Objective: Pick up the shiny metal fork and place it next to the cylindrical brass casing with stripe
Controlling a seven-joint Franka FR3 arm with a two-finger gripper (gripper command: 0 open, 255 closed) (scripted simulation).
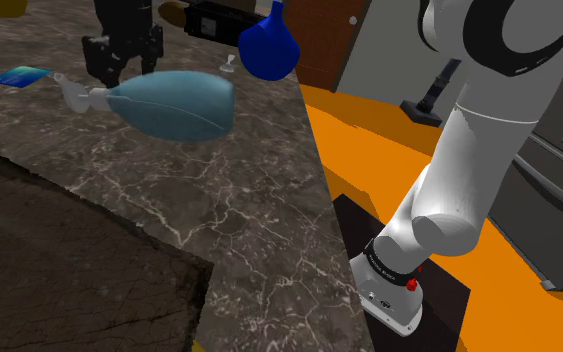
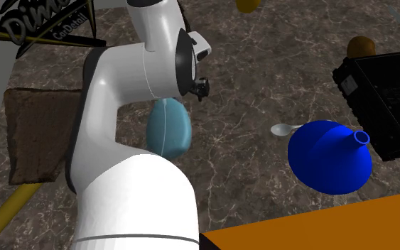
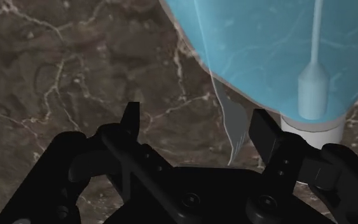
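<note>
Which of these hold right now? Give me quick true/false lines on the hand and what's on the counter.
1. The hand has its fingers apart. True.
2. The hand is clamped on the dark blue vessel. False: it hangs over the counter beside the pale blue bag, gripping nothing.
3. A small white utensil lies by the dark blue vessel. True.
4. The dark blue vessel sits inside the black box. False: it sits on the counter, outside the box.
5. The floor is green. False: it is orange.
</note>
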